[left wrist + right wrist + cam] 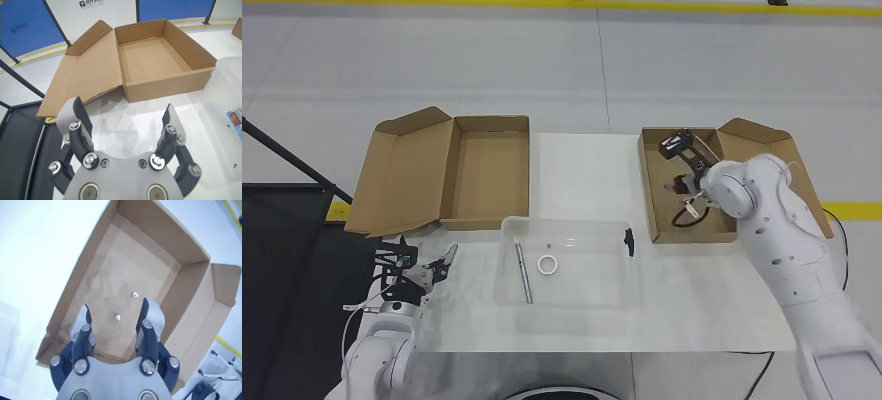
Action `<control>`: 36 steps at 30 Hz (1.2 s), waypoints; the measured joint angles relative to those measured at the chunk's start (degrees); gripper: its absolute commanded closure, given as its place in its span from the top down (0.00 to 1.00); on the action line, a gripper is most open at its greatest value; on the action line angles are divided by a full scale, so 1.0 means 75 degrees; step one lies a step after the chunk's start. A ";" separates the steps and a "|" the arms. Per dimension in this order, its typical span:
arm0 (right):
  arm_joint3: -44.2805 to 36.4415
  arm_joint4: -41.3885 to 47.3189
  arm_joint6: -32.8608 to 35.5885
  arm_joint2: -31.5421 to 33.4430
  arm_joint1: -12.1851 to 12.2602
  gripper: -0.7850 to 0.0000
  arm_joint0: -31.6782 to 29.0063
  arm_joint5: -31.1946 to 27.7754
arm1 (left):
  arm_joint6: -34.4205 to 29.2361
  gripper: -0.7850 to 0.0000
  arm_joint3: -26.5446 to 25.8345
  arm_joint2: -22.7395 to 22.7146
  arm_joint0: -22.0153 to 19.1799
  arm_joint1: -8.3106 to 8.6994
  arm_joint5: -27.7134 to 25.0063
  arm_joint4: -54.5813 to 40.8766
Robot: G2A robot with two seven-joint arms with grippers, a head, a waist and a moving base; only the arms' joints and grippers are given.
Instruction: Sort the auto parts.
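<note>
One silver stud [134, 294] and a second stud [117, 317] lie a little apart on the floor of the right cardboard box [162, 232], which sits at the upper right of the top view; these two look already sorted. Four parts seem left to sort, all in the clear bin [582, 290] at the centre of the table [582, 165]: a metal rod [523, 272], a white ring [548, 265] just beside it, a small metal piece just above the ring, and a small black clip [628, 238] at the bin's right wall. The left cardboard box [487, 170], at the upper left, holds nothing, so the job appears less than half done.

The right gripper [115, 303] hangs over the right box, jaws spread wide with nothing between them. The left gripper [122, 103] is at the lower left of the top view, above bare table near the left box's corner, also wide apart and empty.
</note>
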 measured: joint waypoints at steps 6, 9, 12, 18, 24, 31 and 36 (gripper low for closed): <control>-0.1972 0.0195 -0.0223 0.0402 0.0146 1.00 -0.0674 -0.0469 | 0.0000 1.00 0.0000 0.0000 0.0000 0.0000 0.0000 0.0000; -0.2655 0.0456 -0.0470 0.0495 0.0178 1.00 -0.0856 -0.0936 | 0.0000 1.00 0.0000 0.0000 0.0000 0.0000 0.0000 0.0000; -0.3072 0.0917 -0.0840 0.0475 0.0174 1.00 -0.0892 -0.1569 | 0.0000 1.00 0.0000 0.0000 0.0000 0.0000 0.0000 0.0000; -0.3344 0.1613 -0.1430 0.0220 0.0123 1.00 -0.0703 -0.2654 | 0.0000 1.00 0.0000 0.0000 0.0000 0.0000 0.0000 0.0000; -0.3321 0.2242 -0.2080 -0.0103 0.0066 1.00 -0.0505 -0.3825 | 0.0000 1.00 0.0000 0.0000 0.0000 0.0000 0.0000 0.0000; -0.3024 0.2668 -0.2246 -0.0947 -0.0100 1.00 -0.0171 -0.4547 | 0.0000 1.00 0.0000 0.0000 0.0000 0.0000 0.0000 0.0000; -0.2620 0.2776 -0.2121 -0.1466 -0.0213 1.00 0.0066 -0.4752 | 0.0000 1.00 0.0000 0.0000 0.0000 0.0000 0.0000 0.0000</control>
